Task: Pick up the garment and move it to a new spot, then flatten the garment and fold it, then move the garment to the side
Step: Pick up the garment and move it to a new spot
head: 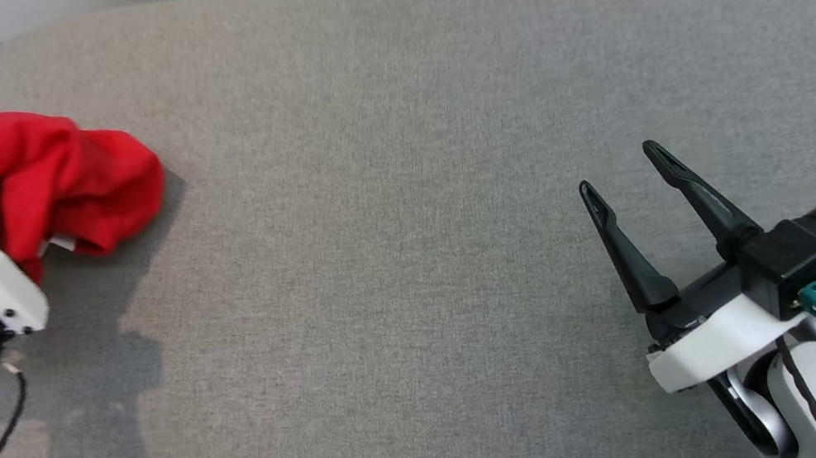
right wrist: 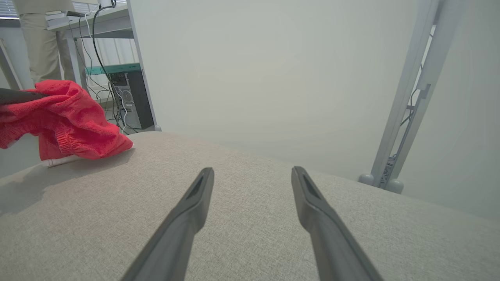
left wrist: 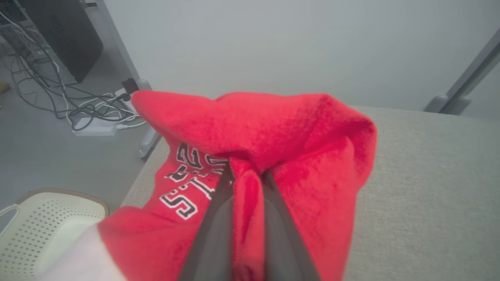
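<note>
The table top is grey cloth. Cables, a white power strip and a basket with holes are down beside it. A computer tower stands under a desk.

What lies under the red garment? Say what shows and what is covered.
Grey padded surface shows under the red garment, with a white edge. The left gripper, shut on a fold, holds one side up. The surface beneath the resting bunch is covered.
</note>
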Tool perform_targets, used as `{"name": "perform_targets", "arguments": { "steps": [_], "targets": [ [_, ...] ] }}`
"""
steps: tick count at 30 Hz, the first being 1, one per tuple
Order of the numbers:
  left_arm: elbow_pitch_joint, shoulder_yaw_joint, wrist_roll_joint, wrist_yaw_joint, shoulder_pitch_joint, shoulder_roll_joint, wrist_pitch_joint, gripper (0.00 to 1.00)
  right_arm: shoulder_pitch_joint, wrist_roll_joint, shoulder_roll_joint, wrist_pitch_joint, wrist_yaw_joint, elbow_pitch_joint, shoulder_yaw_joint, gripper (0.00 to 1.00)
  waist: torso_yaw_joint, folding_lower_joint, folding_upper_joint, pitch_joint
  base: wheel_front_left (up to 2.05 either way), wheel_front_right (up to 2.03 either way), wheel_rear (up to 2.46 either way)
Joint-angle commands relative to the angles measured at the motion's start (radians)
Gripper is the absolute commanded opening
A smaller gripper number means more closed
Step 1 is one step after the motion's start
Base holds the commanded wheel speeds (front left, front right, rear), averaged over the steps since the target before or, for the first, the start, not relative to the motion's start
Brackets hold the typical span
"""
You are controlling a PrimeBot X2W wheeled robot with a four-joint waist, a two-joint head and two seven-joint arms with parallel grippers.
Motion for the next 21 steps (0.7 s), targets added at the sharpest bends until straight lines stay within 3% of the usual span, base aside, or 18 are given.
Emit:
{"name": "perform_targets", "arguments": {
  "steps": [1,5,11,21],
  "targets": [
    [-0.015,-0.009,-0.007,0.000,0.016,-0.004,-0.007,0.00,0.014,0.006,-0.003,-0.010,0.000,0.005,-0.008,1.00,-0.007,0.0000,0.0000,-0.037,0.00,0.00,0.00],
    [-0.106,-0.052,-0.007,0.000,0.045,0.008,-0.031,0.00,0.027,0.018,0.005,-0.022,0.000,0.015,-0.031,1.00,-0.025,0.0000,0.0000,-0.081,0.00,0.00,0.00],
    [-0.267,-0.090,-0.017,0.000,0.083,-0.032,-0.035,0.00,0.037,0.020,0.012,-0.035,0.000,0.011,-0.076,1.00,-0.069,0.0000,0.0000,-0.108,0.00,0.00,0.00],
    [-0.512,-0.163,0.010,0.067,0.145,-0.128,0.001,0.00,0.029,0.013,0.020,-0.045,0.000,-0.012,-0.138,1.00,-0.198,0.0000,0.0000,-0.076,0.00,0.00,0.00]
  ]
}}
